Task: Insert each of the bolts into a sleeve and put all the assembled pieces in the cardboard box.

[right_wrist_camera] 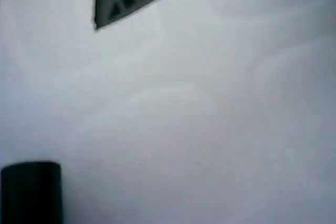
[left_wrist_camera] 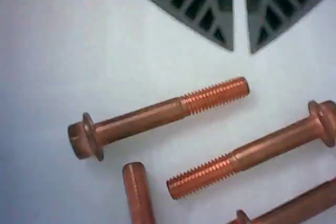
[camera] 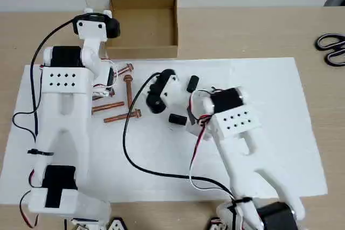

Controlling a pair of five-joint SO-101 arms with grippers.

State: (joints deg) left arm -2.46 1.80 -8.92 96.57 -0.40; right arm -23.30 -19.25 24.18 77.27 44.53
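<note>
Left gripper [left_wrist_camera: 241, 43] hovers over copper bolts [camera: 123, 116] on the white sheet [camera: 259, 149] near the cardboard box [camera: 143, 52], jaws nearly pressed together, holding nothing. The nearest bolt [left_wrist_camera: 157, 116] lies flat, threaded end toward the jaws, flanged head away, long axis running across their gap. A clean pick likely means spreading the jaws and turning the wrist to close across the shank. A black sleeve [right_wrist_camera: 31, 192] lies by the right arm [camera: 237, 119]; its jaws' state cannot be told.

Copper bolts [camera: 123, 115] scattered flat, two black sleeves [camera: 177, 118] nearby (seemingly on their sides), cardboard box [camera: 144, 52] open.
</note>
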